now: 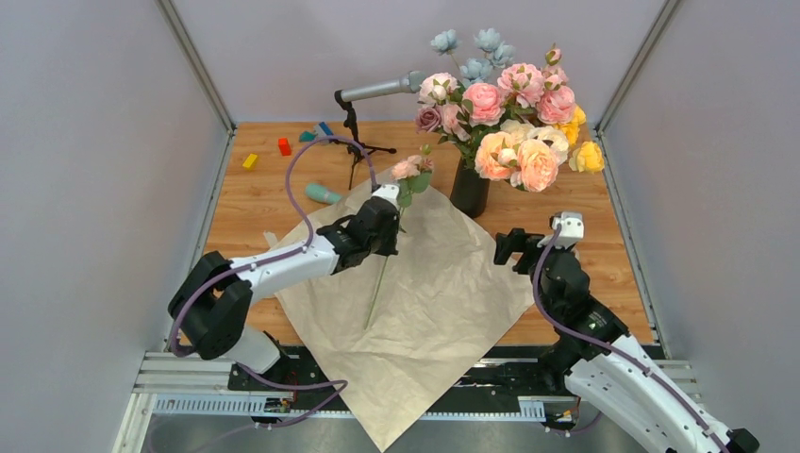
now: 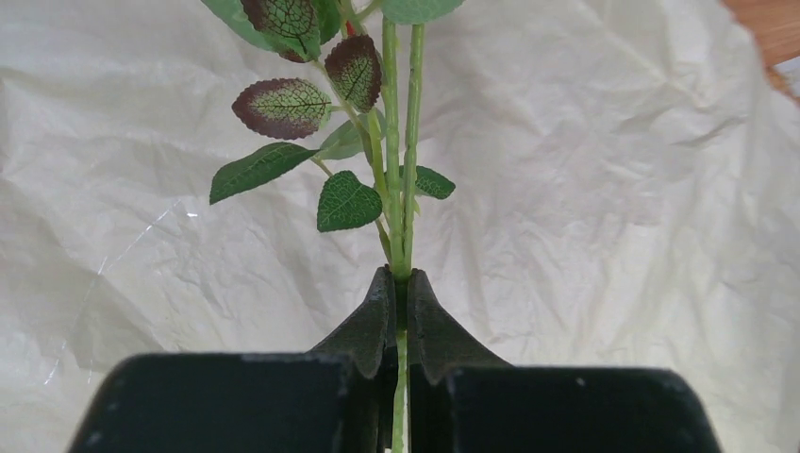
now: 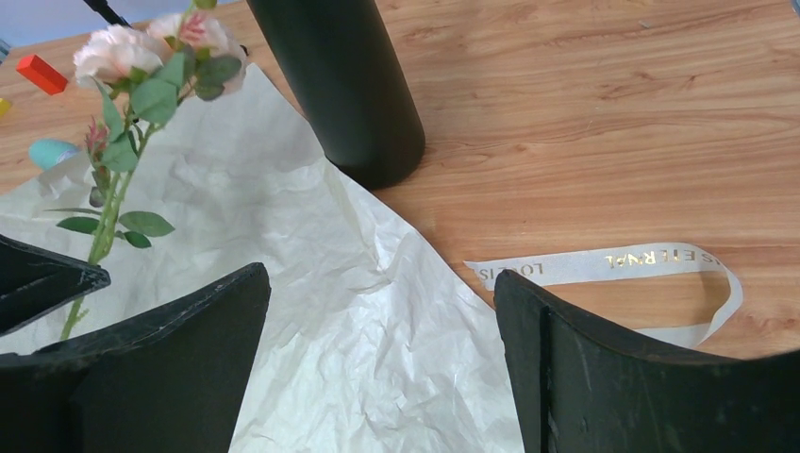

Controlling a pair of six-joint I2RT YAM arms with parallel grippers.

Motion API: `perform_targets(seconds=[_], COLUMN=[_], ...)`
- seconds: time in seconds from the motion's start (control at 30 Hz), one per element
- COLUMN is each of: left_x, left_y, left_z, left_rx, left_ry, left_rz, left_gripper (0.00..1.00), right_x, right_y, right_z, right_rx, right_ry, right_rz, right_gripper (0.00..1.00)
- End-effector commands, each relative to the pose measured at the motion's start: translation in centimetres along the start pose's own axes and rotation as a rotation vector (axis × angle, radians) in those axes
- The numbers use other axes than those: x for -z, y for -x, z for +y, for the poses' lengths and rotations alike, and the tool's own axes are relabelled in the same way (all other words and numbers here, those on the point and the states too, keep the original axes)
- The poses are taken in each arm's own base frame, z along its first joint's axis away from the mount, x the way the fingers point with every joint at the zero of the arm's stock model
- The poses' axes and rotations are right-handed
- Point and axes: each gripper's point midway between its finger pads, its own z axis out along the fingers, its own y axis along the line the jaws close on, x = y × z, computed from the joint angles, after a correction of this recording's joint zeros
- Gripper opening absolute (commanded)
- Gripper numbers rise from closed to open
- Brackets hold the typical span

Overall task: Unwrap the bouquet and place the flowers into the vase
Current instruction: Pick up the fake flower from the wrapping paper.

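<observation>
Gripping the pink flower sprig [image 1: 408, 169] just below the leaves on its twin green stems, the left tool [image 2: 400, 281] is clamped tight, jaws pinched together around them, just left of and in front of the vase [image 1: 469, 192]. The sprig slants over the spread wrapping paper [image 1: 443, 293], blooms towards the vase and stem end trailing away from it. To do this well, I judge the tool should lift until the stem end clears the vase's mouth, swing the stem upright, then thread it down through a gap among the packed blooms [image 1: 514, 123] standing there. The right tool [image 3: 382, 311] hangs wide open and empty in front of the vase to its right, above the loose ribbon [image 3: 613, 260] on the bench [image 3: 585, 113].
</observation>
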Motion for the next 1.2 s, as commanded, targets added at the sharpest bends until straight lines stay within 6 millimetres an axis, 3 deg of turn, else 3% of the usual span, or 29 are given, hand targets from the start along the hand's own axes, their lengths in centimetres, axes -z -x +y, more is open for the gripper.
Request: perform_targets(seconds=[0.0, 0.27, 0.47, 0.8, 1.17], left_x=[2.3, 6.0, 9.0, 12.7, 16.2], left_y=[3.3, 5.0, 6.1, 4.0, 3.2], left_z=[-1.9, -3.0, -4.1, -7.8, -11.7], left_rx=[0.02, 0.006, -0.009, -0.058, 0.024], left_ry=[-0.104, -0.222, -0.329, -0.601, -0.838], left_rz=[-0.129, -0.227, -0.303, -0.323, -0.362], left_gripper=[0.0, 0.0, 0.0, 0.0, 0.0], right_x=[0.4, 1.2, 1.9, 5.1, 6.3], right_y=[0.5, 1.3, 2.2, 3.4, 2.8], right_z=[0.2, 1.6, 3.8, 11.6, 15.5], right_rx=[-0.024, -0.059, -0.08, -0.043, -0.157], right_ry=[0.019, 0.098, 0.215, 0.67, 0.863], right_rz=[-0.011, -0.014, -0.011, 0.032, 0.139], right_gripper=[0.9, 0.91, 0.94, 0.97, 0.96])
